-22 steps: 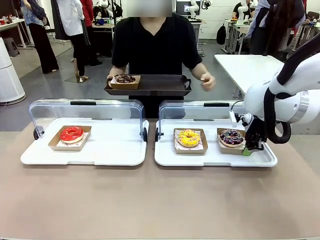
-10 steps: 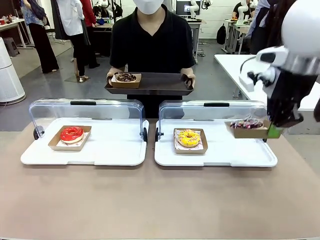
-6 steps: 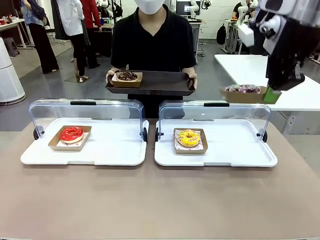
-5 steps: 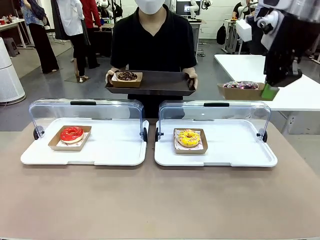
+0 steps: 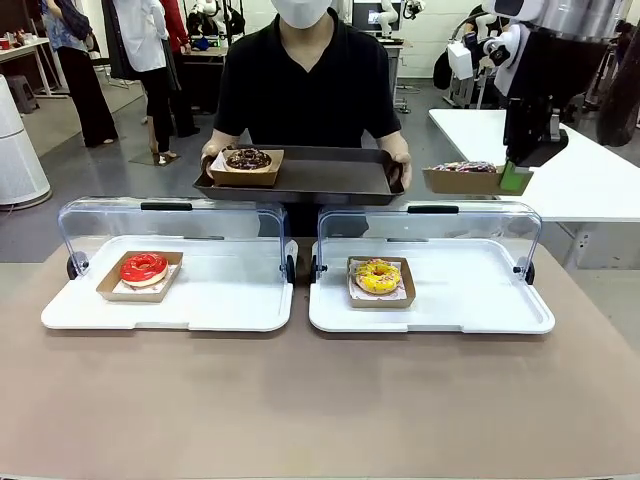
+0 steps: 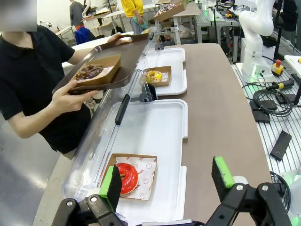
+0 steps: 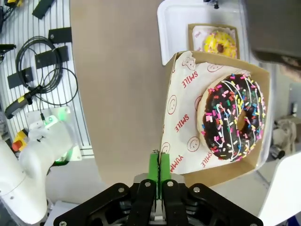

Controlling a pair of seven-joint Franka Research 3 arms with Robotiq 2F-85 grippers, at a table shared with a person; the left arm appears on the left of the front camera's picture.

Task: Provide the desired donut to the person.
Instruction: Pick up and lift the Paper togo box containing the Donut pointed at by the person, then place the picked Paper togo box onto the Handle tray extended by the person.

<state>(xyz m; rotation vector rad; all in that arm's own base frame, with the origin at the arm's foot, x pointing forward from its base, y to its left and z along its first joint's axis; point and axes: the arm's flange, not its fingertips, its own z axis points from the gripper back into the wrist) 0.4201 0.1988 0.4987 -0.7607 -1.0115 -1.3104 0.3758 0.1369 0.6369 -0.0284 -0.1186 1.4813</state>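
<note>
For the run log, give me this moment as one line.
right end effector: shut on sprinkle donut box, raised beside tray | left end effector: open, left of red donut | person: holding tray

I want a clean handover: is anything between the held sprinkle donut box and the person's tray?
Nothing visible. The right end effector holds the sprinkle donut box in the air just beside the tray, whose near end is bare; the chocolate donut box sits at the far end.
</note>
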